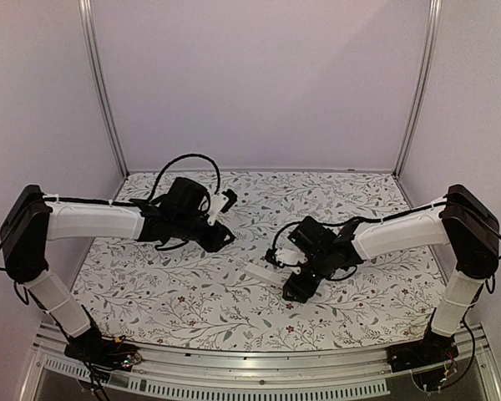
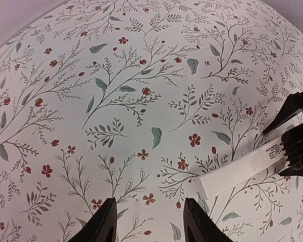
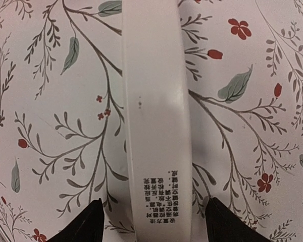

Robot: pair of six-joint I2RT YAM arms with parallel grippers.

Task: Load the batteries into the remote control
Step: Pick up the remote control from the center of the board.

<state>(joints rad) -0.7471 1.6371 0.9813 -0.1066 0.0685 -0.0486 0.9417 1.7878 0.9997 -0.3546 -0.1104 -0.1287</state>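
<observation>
The remote control (image 3: 154,101) is a long white bar lying flat on the flowered table, printed text facing up. In the right wrist view it runs between the fingers of my right gripper (image 3: 154,222), which is open, with a gap on each side of the bar. From above, the remote control (image 1: 265,272) sticks out left of the right gripper (image 1: 290,281). My left gripper (image 1: 224,237) hovers further left and back. It is open with nothing in it (image 2: 150,222). One end of the remote control (image 2: 242,170) shows at the right of its view. The batteries are out of view.
The flowered table cover (image 1: 184,284) reaches purple walls at the back and sides, with metal posts (image 1: 100,83) in the corners. An aluminium rail (image 1: 259,368) runs along the near edge.
</observation>
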